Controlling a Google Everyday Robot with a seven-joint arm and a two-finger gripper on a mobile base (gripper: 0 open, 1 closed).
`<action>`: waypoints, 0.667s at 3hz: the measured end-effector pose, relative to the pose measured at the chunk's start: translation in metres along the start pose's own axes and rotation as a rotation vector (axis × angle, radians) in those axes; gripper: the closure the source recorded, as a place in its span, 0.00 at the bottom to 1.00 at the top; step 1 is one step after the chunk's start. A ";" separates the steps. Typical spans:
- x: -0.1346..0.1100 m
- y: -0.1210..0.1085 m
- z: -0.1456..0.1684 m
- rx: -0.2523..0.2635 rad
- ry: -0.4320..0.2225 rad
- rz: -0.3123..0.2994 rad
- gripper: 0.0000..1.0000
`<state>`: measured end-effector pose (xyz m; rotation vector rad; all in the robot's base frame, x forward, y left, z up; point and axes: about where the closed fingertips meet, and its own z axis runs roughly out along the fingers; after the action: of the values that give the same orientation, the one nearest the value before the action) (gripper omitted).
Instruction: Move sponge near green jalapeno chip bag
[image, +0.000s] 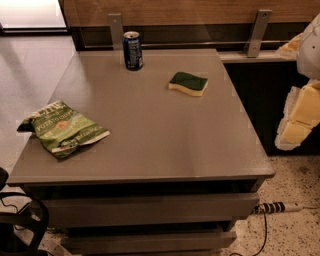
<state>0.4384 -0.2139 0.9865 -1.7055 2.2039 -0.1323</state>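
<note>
While the sponge (188, 83) is lying flat on the far right part of the grey table (165, 150), green scouring side up with pale yellow foam showing along its near edge, you are facing a task not yet begun. Nothing is touching the sponge. The blue soda can (132, 50) is standing upright to its left by the back edge. The green jalapeno chip bag (62, 128) is lying crumpled near the front left corner, well apart from the sponge, and its left end seems to be poking past the table's edge.

The gripper (299, 120) is hanging off the table's right side, well clear of the sponge. It is released, and it is not grasping the sponge.

The reach looks like the step in hand. You should be:

- Coming down from above and taking the sponge across its narrower span.
- Pressing lightly, since the foam is likely giving under load.
- Lifting before crossing, and passing in front of the can.
- Setting the sponge on bare table just beside the bag's right edge, so you are not nudging the bag further over the side.
</note>
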 end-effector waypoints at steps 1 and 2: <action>0.000 0.000 0.000 0.002 -0.002 0.000 0.00; -0.007 -0.015 0.006 0.019 -0.061 0.002 0.00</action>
<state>0.4560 -0.2103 0.9870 -1.6745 2.1538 -0.0989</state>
